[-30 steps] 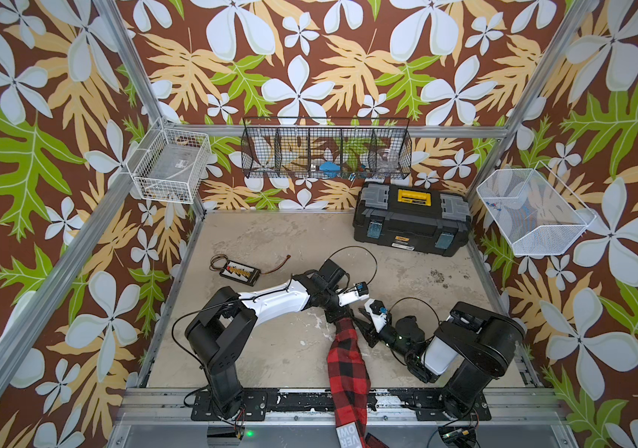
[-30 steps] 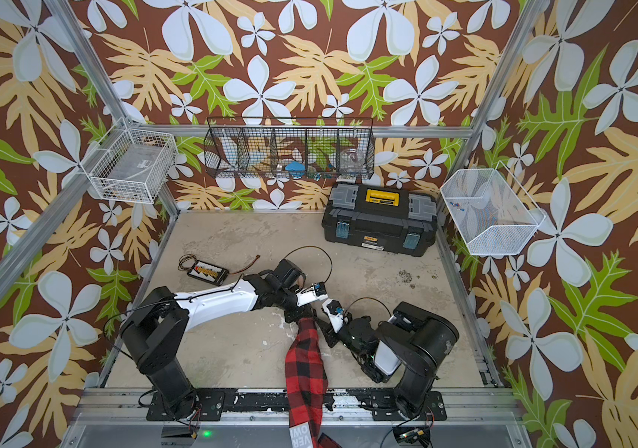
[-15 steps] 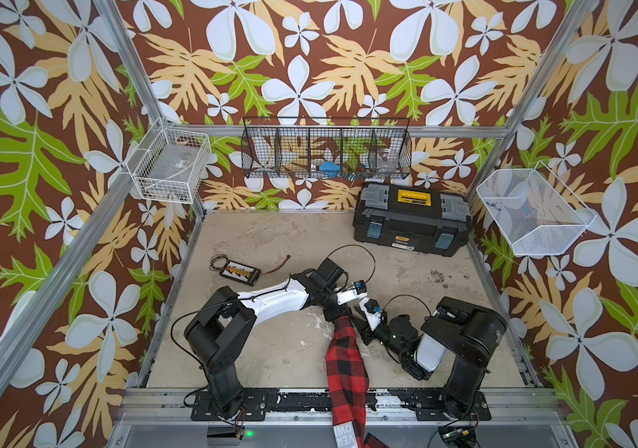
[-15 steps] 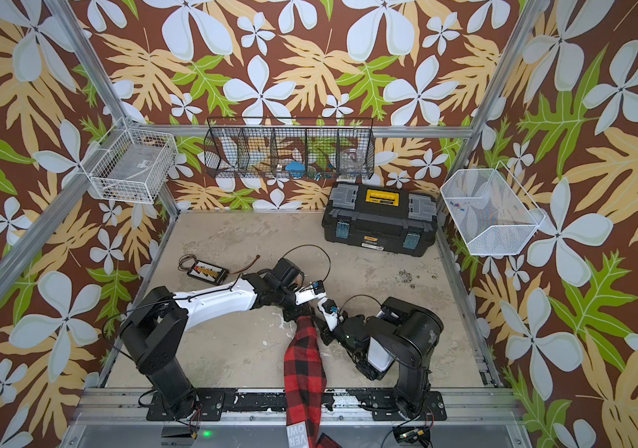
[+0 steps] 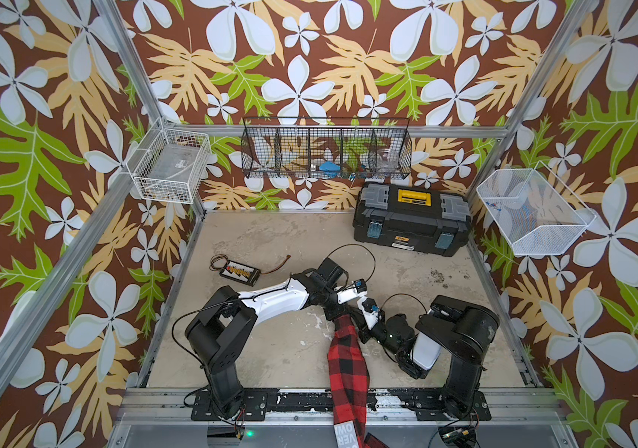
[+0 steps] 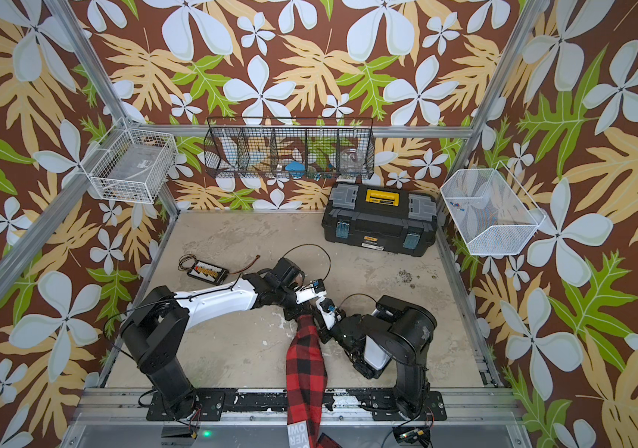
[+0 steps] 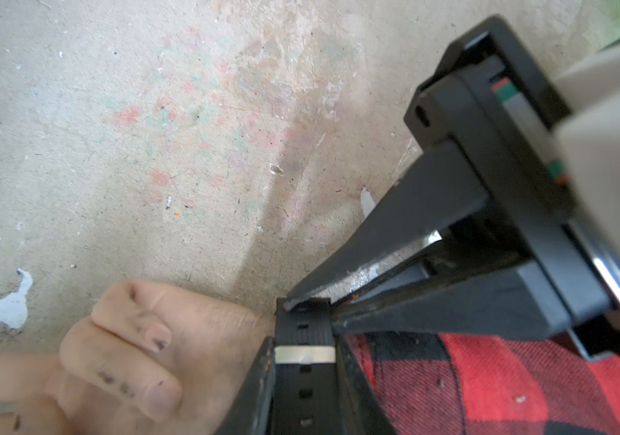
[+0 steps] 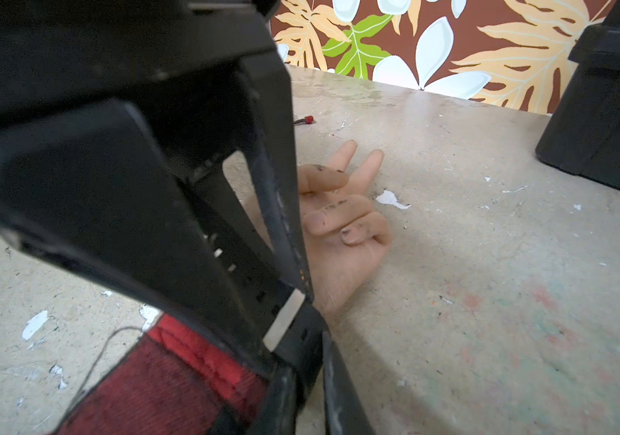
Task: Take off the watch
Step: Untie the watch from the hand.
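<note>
Worn beige table (image 5: 270, 349) — at the plaid-sleeved wrist (image 7: 233, 331), left hand (image 7: 304, 361) and right hand (image 7: 305, 303) both clamp the watch (image 8: 248, 278) strap.

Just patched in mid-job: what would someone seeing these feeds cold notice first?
A red-and-black plaid sleeve lies on the table, front and middle, with bare curled fingers poking out beyond it. Both robot hands crowd its wrist. The right hand pinches the free end of the black watch strap, while the left hand hugs the strap's edges beside its silver keeper.
</note>
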You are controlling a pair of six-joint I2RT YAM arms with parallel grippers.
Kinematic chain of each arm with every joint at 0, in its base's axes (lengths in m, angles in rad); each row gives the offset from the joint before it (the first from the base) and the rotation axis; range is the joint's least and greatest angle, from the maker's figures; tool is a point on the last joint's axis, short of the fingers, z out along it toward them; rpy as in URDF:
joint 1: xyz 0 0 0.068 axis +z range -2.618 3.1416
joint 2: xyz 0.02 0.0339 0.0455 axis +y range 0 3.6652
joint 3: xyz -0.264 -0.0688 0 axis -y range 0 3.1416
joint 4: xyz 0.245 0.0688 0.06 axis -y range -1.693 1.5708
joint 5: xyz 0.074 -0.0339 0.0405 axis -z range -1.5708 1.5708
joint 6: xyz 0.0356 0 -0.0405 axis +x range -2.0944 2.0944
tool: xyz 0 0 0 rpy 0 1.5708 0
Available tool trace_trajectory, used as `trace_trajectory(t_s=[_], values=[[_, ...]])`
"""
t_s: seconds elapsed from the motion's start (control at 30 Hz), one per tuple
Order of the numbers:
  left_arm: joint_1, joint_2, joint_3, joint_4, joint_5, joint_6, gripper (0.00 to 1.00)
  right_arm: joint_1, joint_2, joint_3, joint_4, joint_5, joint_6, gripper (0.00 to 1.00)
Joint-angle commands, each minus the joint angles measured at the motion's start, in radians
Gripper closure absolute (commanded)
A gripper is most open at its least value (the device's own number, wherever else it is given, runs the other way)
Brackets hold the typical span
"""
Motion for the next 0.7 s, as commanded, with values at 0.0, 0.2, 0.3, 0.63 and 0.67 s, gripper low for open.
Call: trace_trajectory(t_s=[0.0,0.2,0.3,0.63,0.67], values=[[-0.003,0.007,-0.003,-0.056,0.031,0.008,0.80,0.000,0.002,0.010,0.109,0.035,0.017,0.93],[-0.003,-0.027,-0.035,-0.053,-0.012,0.001,0.80,0.000,0.000,0.017,0.042,0.045,0.052,1.00],[-0.004,-0.061,-0.058,-0.047,-0.039,-0.002,0.81,0.001,0.007,0.016,0.004,0.081,0.064,1.00],[-0.002,-0.152,-0.122,0.010,-0.094,-0.070,0.81,0.000,0.023,-0.008,-0.015,0.142,0.097,1.00],[-0.003,-0.161,-0.129,0.018,-0.094,-0.079,0.81,0.000,0.022,-0.009,-0.022,0.150,0.100,1.00]])
